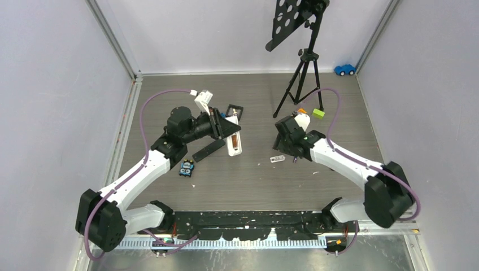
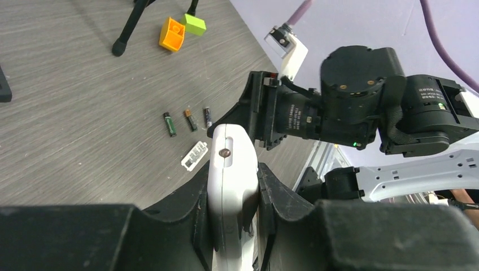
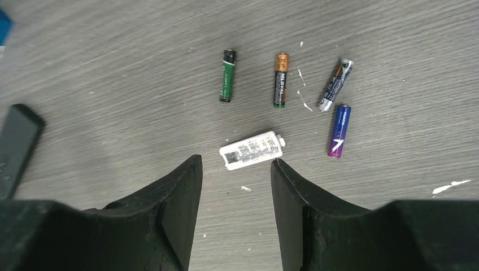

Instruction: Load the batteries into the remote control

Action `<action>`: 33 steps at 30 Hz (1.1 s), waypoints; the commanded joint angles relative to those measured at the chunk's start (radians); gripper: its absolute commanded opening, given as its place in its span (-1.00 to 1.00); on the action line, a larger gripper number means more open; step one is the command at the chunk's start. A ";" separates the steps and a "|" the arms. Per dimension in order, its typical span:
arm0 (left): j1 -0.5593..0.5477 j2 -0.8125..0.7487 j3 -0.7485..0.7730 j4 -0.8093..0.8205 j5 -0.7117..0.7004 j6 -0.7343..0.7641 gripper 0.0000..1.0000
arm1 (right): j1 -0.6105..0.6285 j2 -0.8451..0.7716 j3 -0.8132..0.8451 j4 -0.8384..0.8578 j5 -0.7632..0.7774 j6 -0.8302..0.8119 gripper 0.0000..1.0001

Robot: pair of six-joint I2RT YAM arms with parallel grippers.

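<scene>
Holding white remote [image 2: 231,180] clamped in left fingers [image 2: 195,206]; hovering right fingers [image 3: 175,197] apart just below four batteries [image 3: 279,80] at upper centre of frame.

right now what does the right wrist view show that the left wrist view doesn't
Only right wrist: the purple-blue battery, and that the right tool is open and empty. Only left wrist: the white remote clamped in the left tool, plus the orange block and green block. Both: the three other batteries in a row and the white battery cover beside them.
</scene>
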State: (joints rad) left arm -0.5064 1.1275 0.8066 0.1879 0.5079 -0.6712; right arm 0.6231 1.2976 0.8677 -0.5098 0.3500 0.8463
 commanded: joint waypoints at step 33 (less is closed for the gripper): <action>0.005 0.063 0.045 -0.049 0.028 0.041 -1.00 | -0.077 0.482 0.205 0.183 0.003 -0.105 -0.93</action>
State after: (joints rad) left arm -0.5064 1.1915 0.8066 0.1593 0.5419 -0.6453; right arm 0.5426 1.8000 1.0832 -0.3908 0.3756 0.7803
